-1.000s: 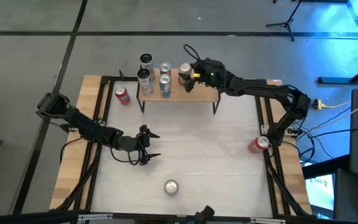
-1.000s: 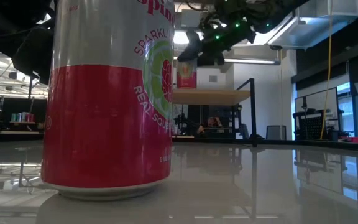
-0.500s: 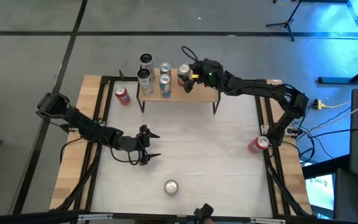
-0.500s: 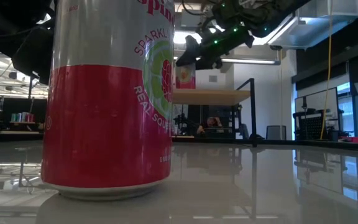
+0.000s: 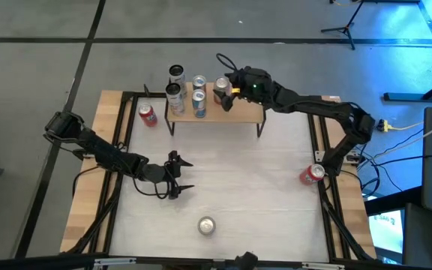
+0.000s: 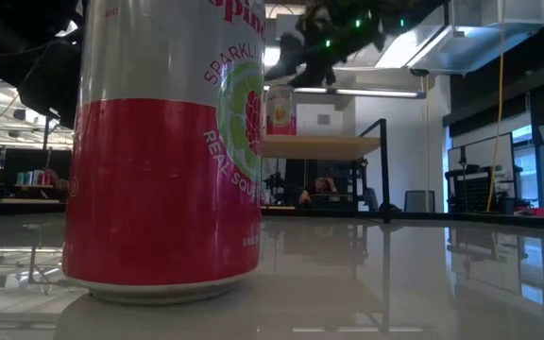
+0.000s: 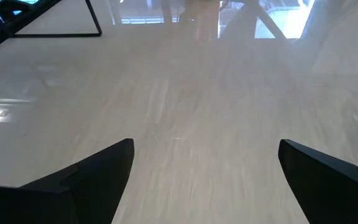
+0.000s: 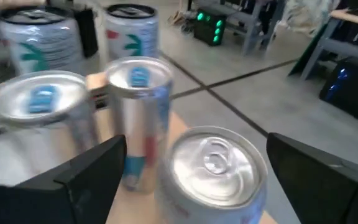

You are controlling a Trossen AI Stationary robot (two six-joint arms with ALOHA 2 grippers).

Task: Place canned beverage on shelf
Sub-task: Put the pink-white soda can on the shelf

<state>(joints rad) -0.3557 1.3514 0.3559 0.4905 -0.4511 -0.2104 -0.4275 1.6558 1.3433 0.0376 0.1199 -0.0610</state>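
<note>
The shelf (image 5: pixel 216 112) stands at the twelve o'clock edge of the desk (image 5: pixel 238 172) in the high view, a light-wood board on thin black legs. A red-and-silver can (image 5: pixel 221 88) stands upright on its top, toward the middle. The right end effector (image 5: pixel 226 91) hangs just above that can with its fingers spread; in the right wrist view the two dark fingers (image 8: pixel 92 177) sit wide apart on either side of the can's silver lid (image 8: pixel 213 162), clear of its wall. From the low view the can (image 6: pixel 280 110) rests on the board (image 6: pixel 321 146) and the end effector (image 6: pixel 302 59) is a little higher than the can's top, not touching it.

At the shelf's nine o'clock end stand four more cans: two blue-and-silver ones (image 5: pixel 199 105) and two dark-topped ones (image 5: pixel 174 96).

Another red can (image 5: pixel 148 115) stands on the desk at the shelf's nine o'clock side. A red can (image 5: pixel 312 174) stands near the three o'clock edge, and one more can (image 5: pixel 206 225) stands at six o'clock, close to the low camera.

The left end effector (image 5: pixel 180 174) waits over bare desk at about eight o'clock, its fingers spread with nothing between them.
</note>
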